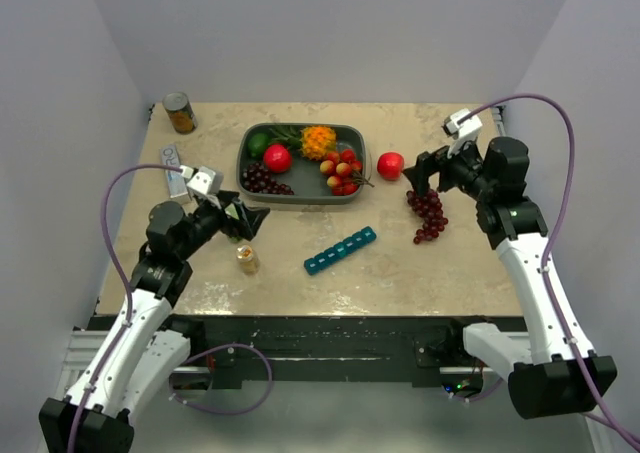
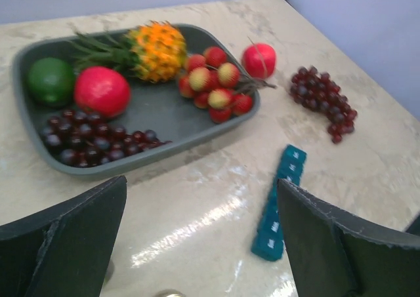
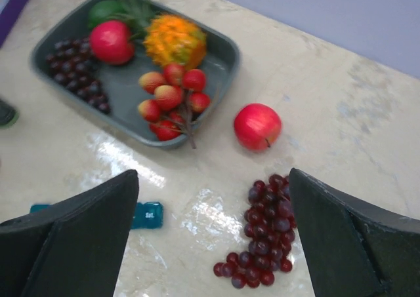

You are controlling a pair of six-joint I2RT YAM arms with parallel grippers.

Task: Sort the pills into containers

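Overhead view alone takes in both arms, a tin can [image 1: 180,113] at the far left corner of the bench [image 1: 420,273], and a small amber bottle [image 1: 247,259] standing just in front of my left tool [image 1: 243,220]. The wrist views add the detail: the left one shows the strip of teal cells [image 2: 279,202] almost whole, while the right one shows both ends of it [image 3: 146,215], the middle hidden behind a finger.

Grey tray [image 1: 300,201]: holds a lime [image 2: 50,80], a round red fruit [image 2: 102,90], an orange spiky fruit with green leaves [image 2: 156,50], a bunch of dark grapes [image 2: 92,139] and a cluster of red-and-yellow berries [image 2: 213,87]. A red apple [image 3: 257,126] and a second bunch of grapes [image 3: 266,235] lie on the bench outside it, to its right.

Strip of teal cells [image 1: 340,251]: the pictures are too small to tell what is inside.

Location: the strip lies flat in front of the tray, slanting from near left to far right, between my two tools and apart from both. The loose grapes lie just beneath my right tool [image 1: 425,168].

Left tool [image 2: 203,244]: jaws spread wide, holding nothing. Right tool [image 3: 213,244]: likewise spread wide and empty.
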